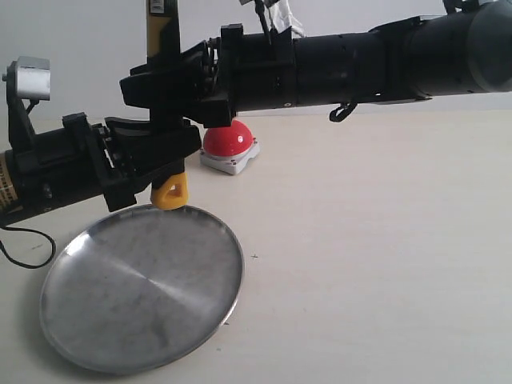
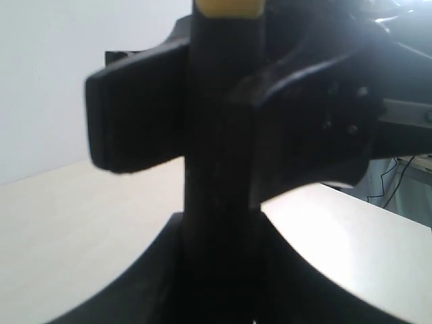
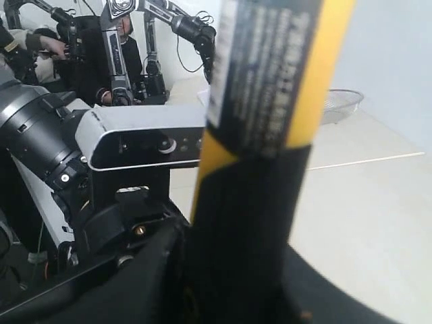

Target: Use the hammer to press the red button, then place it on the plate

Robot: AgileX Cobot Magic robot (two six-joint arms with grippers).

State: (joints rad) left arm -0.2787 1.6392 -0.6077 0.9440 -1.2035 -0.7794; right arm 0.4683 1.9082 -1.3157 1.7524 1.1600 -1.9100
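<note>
The hammer (image 1: 170, 192) stands upright, its yellow looped end hanging just over the far rim of the silver plate (image 1: 144, 288). Its head is cut off above the exterior view. My left gripper (image 1: 160, 148) is shut on the lower black part of the handle (image 2: 223, 169). Directly above it, my right gripper (image 1: 164, 84) reaches in from the right, its jaws shut against the handle (image 3: 270, 101) as well. The red button (image 1: 228, 140) sits on its grey base behind both grippers, partly hidden by them.
The right arm (image 1: 360, 64) stretches level across the top of the scene, over the button. The left arm's silver camera (image 1: 30, 80) sticks up at the far left. A cable (image 1: 28, 248) lies on the table left of the plate. Bare tabletop (image 1: 384, 256) lies right of the plate.
</note>
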